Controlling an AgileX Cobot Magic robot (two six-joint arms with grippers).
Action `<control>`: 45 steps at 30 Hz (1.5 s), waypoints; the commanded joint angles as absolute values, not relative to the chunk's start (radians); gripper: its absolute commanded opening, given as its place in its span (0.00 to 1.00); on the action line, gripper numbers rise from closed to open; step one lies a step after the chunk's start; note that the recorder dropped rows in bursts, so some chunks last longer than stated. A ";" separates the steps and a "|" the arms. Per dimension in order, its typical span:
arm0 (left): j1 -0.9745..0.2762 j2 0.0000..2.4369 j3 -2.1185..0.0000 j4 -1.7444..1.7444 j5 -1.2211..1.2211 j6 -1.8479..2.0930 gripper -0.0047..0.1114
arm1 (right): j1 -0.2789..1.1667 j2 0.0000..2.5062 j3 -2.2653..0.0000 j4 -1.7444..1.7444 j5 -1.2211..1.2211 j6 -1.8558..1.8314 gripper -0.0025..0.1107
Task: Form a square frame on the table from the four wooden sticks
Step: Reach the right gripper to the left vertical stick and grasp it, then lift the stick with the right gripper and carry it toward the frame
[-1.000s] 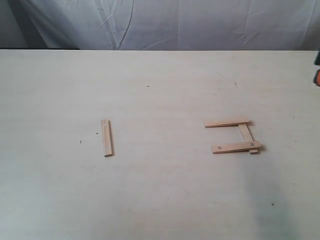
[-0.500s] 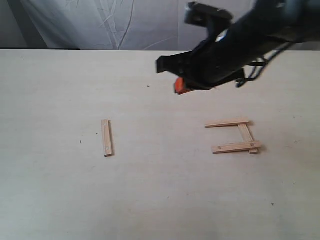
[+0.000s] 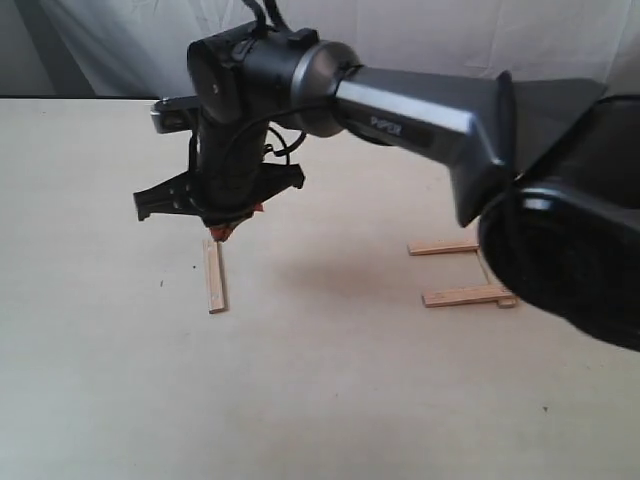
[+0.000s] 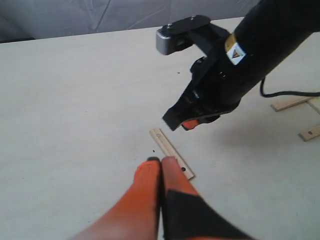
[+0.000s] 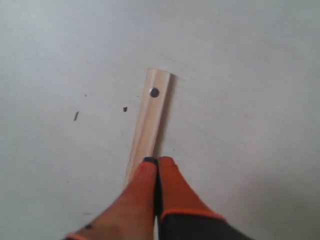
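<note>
One loose wooden stick [image 3: 214, 280] lies alone on the left of the table [image 3: 340, 400]; it also shows in the wrist views [image 4: 171, 154] [image 5: 149, 120]. My right gripper [image 3: 222, 233] has reached across and hangs shut just over that stick's far end, orange fingertips [image 5: 150, 167] pressed together with nothing between them. I cannot tell whether they touch the wood. My left gripper [image 4: 160, 160] is shut and empty, high above the table, and out of the exterior view. On the right, two parallel sticks [image 3: 443, 246] [image 3: 465, 295] form part of the square frame; the arm hides its joining stick.
The right arm's black body [image 3: 420, 100] spans the table from the right, its bulky near link [image 3: 570, 260] covering the frame's right side. A wrinkled white cloth [image 3: 450, 35] hangs behind the table. Tiny dark specks [image 3: 161, 283] dot the surface.
The right arm has swung in from the right edge, crossed the table leftward and dropped over the lone stick. None of the sticks has moved.
</note>
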State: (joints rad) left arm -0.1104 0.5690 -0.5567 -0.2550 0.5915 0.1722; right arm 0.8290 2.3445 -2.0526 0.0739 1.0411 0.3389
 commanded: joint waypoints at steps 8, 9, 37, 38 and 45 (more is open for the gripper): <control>-0.109 0.563 -0.553 -0.246 0.585 0.167 0.04 | 0.868 2.511 -2.265 0.037 1.148 0.450 0.35; -0.109 0.563 -0.553 -0.246 0.585 0.167 0.04 | 0.868 2.519 -2.265 0.025 1.146 0.454 0.35; -0.109 0.563 -0.553 -0.246 0.585 0.167 0.04 | 0.884 2.566 -2.267 -0.014 1.177 0.475 0.02; -0.109 0.563 -0.553 -0.246 0.585 0.167 0.04 | 0.882 2.559 -2.267 -0.025 1.179 0.475 0.03; -0.109 0.563 -0.553 -0.246 0.585 0.167 0.04 | 0.848 2.497 -2.267 0.023 1.186 0.475 0.02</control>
State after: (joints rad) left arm -0.1104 0.5690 -0.5567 -0.2550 0.5915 0.1722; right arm 0.8700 2.5320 -2.2667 0.0000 1.1768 0.4764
